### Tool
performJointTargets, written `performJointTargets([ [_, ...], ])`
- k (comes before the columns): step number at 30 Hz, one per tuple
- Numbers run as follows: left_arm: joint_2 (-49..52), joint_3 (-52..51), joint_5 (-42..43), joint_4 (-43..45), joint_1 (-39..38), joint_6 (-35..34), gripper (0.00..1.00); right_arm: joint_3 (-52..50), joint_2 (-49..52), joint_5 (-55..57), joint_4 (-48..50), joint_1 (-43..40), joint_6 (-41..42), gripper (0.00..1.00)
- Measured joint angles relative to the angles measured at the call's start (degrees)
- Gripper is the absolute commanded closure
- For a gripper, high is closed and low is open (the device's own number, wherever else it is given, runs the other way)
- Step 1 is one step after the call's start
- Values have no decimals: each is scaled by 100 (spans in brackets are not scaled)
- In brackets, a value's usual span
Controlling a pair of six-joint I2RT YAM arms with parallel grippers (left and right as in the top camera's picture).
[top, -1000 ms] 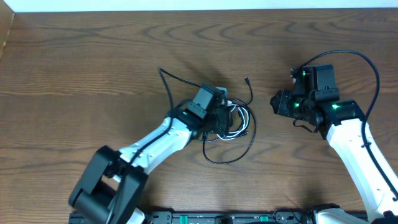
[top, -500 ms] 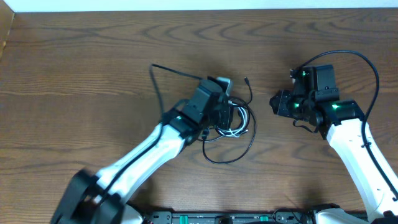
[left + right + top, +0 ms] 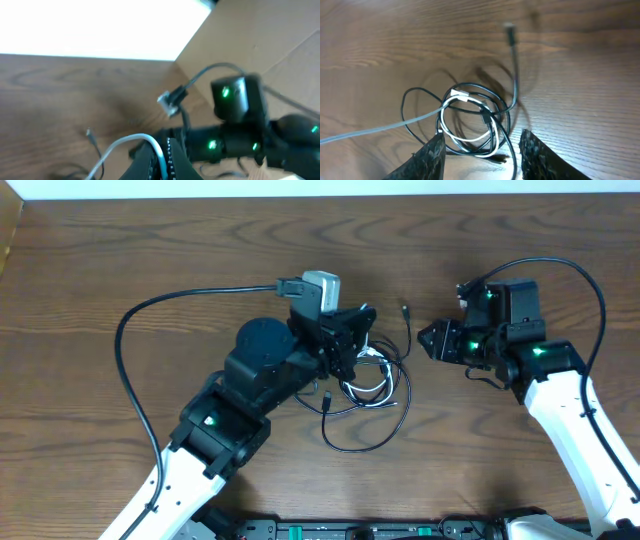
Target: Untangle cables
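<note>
**A:** Where the cables (image 3: 375, 375) lie tangled on the table (image 3: 100, 270), between the two arms, what is hard to see?

**B:** From overhead, the left gripper (image 3: 352, 340) covers the tangle's left edge. Its wrist view is blurred and its fingers (image 3: 147, 161) are cut off at the bottom edge, yet the white cable (image 3: 140, 135) runs in between them, pinched.

**A:** And the right gripper (image 3: 482, 137)?

**B:** Partly open, holding nothing, just beside the tangle. One black cable's plug (image 3: 509, 27) sticks out past the loops, too small to read anything on it.
</note>
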Motion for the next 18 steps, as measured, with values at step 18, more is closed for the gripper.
performJointTargets([
  [18, -437, -2, -24, 350, 417, -332, 93, 0, 1207, -426, 562, 1060, -96, 53],
])
